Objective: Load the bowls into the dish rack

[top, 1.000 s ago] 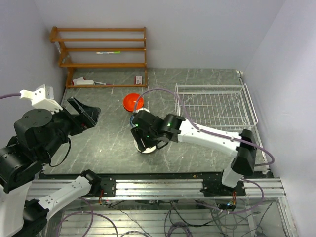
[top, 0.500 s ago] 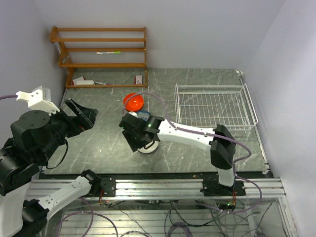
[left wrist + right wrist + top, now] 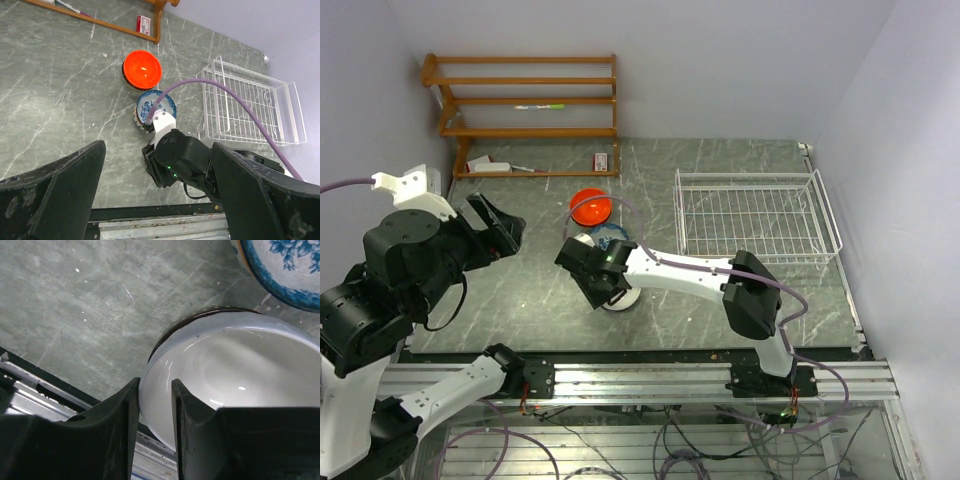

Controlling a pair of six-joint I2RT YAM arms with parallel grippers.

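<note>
A plain white bowl (image 3: 240,370) sits nested on a dark bowl (image 3: 170,332) near the table's front edge; in the top view only its white edge (image 3: 623,298) shows. My right gripper (image 3: 154,385) (image 3: 605,288) is closing on its near rim, one finger outside and one inside. Just behind it lie a blue-and-white bowl (image 3: 613,235) (image 3: 156,104) (image 3: 285,265) and an orange-red bowl (image 3: 591,207) (image 3: 142,69). The white wire dish rack (image 3: 755,215) (image 3: 250,107) stands at the right with nothing in it. My left gripper (image 3: 495,230) (image 3: 157,147) hangs open high at the left, holding nothing.
A brown wooden shelf unit (image 3: 520,100) stands at the back left, with a small red-and-white box (image 3: 603,160) and a white object (image 3: 490,167) at its foot. The metal rail (image 3: 640,380) runs along the near edge. My right arm's purple cable (image 3: 220,90) arcs over the bowls.
My right gripper's jaws have narrowed onto the white bowl's rim, and that arm's elbow has swung in from the right toward the table's middle. The left arm shifted slightly.
</note>
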